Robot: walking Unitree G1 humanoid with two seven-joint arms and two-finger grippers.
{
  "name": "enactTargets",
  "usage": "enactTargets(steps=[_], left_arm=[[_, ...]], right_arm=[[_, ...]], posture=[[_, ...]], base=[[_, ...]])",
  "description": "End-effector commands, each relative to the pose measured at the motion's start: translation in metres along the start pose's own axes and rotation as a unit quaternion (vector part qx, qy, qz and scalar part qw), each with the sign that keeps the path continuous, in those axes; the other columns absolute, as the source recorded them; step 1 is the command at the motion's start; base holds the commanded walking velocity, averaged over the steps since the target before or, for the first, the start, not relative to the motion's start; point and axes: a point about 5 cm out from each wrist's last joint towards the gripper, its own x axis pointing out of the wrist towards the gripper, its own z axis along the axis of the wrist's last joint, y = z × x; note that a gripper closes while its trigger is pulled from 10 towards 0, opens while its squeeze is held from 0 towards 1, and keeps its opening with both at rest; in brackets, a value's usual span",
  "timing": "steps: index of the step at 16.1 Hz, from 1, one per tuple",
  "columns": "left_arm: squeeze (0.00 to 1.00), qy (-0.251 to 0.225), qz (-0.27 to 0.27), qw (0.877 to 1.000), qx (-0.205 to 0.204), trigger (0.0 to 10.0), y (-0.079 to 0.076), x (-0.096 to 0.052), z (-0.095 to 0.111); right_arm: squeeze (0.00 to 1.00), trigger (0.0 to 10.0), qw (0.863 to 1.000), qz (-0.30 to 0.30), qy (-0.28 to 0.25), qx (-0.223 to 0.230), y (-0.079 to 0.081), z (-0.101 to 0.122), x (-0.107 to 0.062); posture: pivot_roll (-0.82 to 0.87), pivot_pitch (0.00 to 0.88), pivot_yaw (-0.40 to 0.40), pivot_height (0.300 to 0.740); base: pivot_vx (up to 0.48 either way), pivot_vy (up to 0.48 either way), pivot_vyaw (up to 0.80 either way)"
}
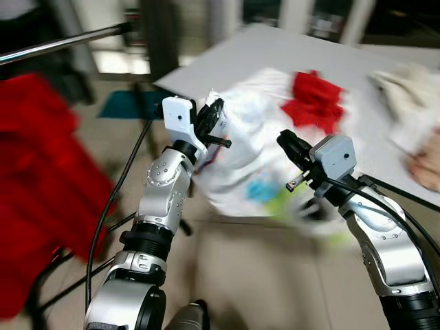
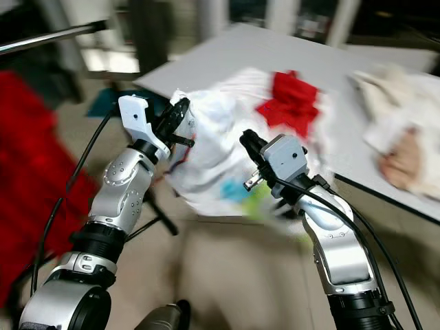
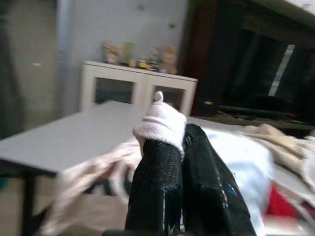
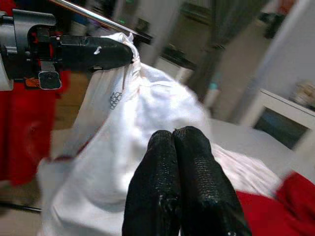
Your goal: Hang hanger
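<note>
Two raised arms are framing a white garment (image 1: 240, 148) hanging over the desk (image 1: 275, 51) edge. Left wrist view: the left pincer (image 3: 179, 147) is pinching its fabric. Right wrist view: the right pincer (image 4: 174, 140) is hovering closed, empty.

Grey table (image 1: 289, 51) stands ahead of both grippers, its near edge running just beyond the right gripper (image 1: 287, 146). On it: a red cloth (image 1: 313, 100) on top of white fabric, beyond and above the right gripper; a pale, cream-coloured heap of fabric (image 1: 405, 89) well off to that gripper's right; and the far part of a white garment (image 1: 254, 137) that droops over the near edge between the two grippers. Beige tiled floor (image 1: 261, 275) below the arms; image blurred, details uncertain.
</note>
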Motion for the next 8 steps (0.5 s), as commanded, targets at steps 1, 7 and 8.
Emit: enactTargets(steps=[1, 7, 8], left_arm=[[0.00, -0.006, -0.003, 1.000, 0.007, 10.0, -0.0010, 0.0019, 0.0030], [0.00, -0.011, -0.007, 1.000, 0.010, 10.0, -0.0012, 0.0010, 0.0064], [0.00, -0.010, -0.007, 1.000, 0.010, 10.0, -0.0011, 0.0001, 0.0056]], right_arm=[[0.00, 10.0, 1.000, -0.009, -0.005, 0.001, -0.0034, 0.0013, -0.0021], [0.00, 10.0, 0.999, -0.027, 0.008, 0.020, -0.0114, -0.0031, -0.0077], [0.00, 10.0, 0.999, -0.023, 0.017, 0.019, -0.0104, -0.0066, -0.0098]], posture=[[0.04, 0.026, 0.040, 0.740], [0.05, 0.030, 0.034, 0.740], [0.05, 0.030, 0.033, 0.740]], base=[[0.000, 0.000, 0.80], [0.000, 0.000, 0.13], [0.000, 0.000, 0.00]])
